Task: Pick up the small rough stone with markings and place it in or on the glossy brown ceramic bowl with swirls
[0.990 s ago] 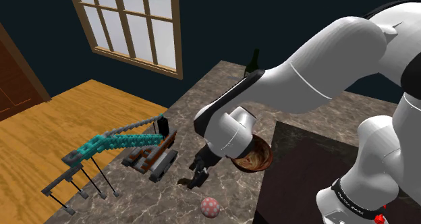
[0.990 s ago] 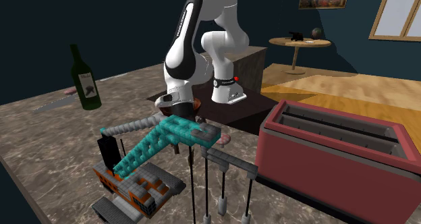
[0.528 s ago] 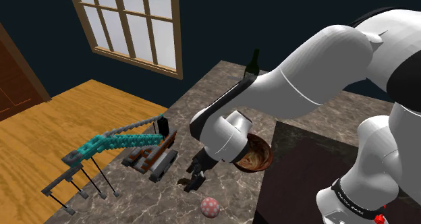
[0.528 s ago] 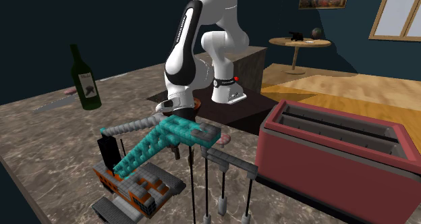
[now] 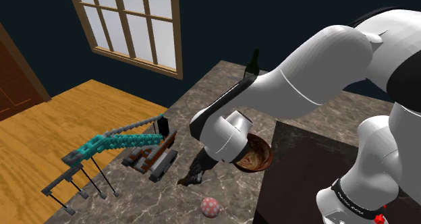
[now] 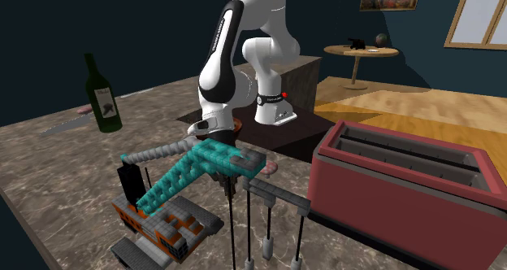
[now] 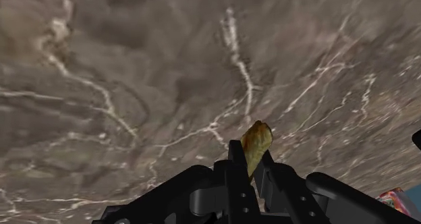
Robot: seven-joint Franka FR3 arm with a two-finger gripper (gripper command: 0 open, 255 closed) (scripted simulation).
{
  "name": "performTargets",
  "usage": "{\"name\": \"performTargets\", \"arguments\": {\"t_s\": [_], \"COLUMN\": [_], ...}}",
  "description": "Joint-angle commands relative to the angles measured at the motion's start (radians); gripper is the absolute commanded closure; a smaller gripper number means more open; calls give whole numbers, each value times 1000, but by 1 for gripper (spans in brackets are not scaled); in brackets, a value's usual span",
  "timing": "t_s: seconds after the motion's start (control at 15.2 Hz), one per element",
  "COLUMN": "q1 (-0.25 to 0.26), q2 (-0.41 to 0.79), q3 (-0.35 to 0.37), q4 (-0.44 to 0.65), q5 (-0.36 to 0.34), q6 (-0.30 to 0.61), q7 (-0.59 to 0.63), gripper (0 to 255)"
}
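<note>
As it is seen from the wrist, stone (image 7: 258, 136): squeezed between the black fingers (image 7: 234, 163), tip poking out.
gripper (image 7: 251, 155): clamped on the stone, low over the counter (image 7: 135, 88).

Home kitchen, marble counter (image 6: 49, 163), red toaster (image 6: 406, 187), wine bottle (image 6: 101, 97), paned window (image 5: 131, 23), wooden floor (image 5: 61, 128)

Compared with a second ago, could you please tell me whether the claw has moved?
No: in the shoulder view the claw has stayed in place beside the brown bowl, only its fingers closing on the stone.
</note>
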Motion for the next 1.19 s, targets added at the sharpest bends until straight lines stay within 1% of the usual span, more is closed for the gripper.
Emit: {"name": "performTargets", "arguments": {"t_s": [0.0,0.26,0.66,1.12], "q1": [1,-1,3,11], "q2": [2,0,-84,-179], "q3": [1,0,1,-2], "q4": [-1,0,-37,-76], "q5": [2,-6,-107,-243], "q6": [0,-1,21,40], "q7": [-1,5,109,250], "gripper": [255,255,255,255]}}
